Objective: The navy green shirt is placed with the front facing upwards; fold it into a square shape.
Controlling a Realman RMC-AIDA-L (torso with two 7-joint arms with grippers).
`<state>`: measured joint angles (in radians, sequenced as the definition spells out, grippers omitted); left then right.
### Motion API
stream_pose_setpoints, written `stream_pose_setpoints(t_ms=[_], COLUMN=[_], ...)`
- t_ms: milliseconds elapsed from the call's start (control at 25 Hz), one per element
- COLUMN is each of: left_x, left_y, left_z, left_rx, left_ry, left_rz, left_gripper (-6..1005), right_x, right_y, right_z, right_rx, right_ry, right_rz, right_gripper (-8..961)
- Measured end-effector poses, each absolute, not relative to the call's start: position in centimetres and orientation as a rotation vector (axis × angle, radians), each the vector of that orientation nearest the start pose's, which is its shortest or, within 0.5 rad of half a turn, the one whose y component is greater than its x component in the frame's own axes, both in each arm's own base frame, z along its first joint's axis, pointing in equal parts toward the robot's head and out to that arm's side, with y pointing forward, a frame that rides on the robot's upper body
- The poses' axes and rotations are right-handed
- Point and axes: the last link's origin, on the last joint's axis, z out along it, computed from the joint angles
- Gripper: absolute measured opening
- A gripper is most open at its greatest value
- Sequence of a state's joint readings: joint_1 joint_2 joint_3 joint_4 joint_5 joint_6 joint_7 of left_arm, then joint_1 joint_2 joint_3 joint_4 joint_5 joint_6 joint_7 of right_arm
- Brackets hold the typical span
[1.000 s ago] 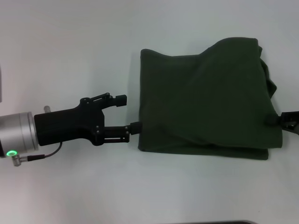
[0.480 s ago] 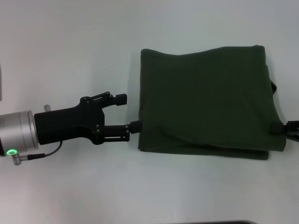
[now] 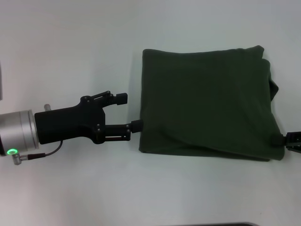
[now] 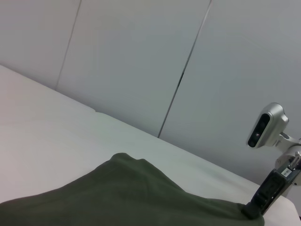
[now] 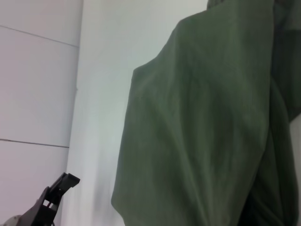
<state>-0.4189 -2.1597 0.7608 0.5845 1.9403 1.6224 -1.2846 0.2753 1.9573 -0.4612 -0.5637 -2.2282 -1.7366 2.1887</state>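
The navy green shirt (image 3: 204, 101) lies folded roughly square, the left gripper (image 3: 129, 112) spread wide at its edge, the right gripper's (image 3: 288, 140) grip unclear, only tidying left.

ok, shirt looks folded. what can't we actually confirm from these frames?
- Right gripper: head view cuts it off at the picture's edge, so its fingers and any hold on the navy green shirt are unreadable.
- Shirt's chest side and collar: not in any view; only plain fabric faces up.
- Layers under the right edge: covered by the top fold.
- Left gripper: open at the shirt's left edge; contact of the lower finger is unclear.
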Motion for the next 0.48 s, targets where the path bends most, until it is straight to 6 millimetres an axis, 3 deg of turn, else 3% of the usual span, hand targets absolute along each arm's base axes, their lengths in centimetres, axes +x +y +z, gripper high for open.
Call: stream_pose_setpoints(t_ms=[480], left_x=[-26.45], left_y=[27.62], left_z=[-4.69], left_rx=[-2.782], left_ry=[-0.707], left_rz=[-0.879], left_gripper=[942], right_x=[37.55], right_y=[21.91], right_z=[4.93], right_rx=[-2.040], right_ry=[2.132], right_rz=[0.744], right_gripper=[134])
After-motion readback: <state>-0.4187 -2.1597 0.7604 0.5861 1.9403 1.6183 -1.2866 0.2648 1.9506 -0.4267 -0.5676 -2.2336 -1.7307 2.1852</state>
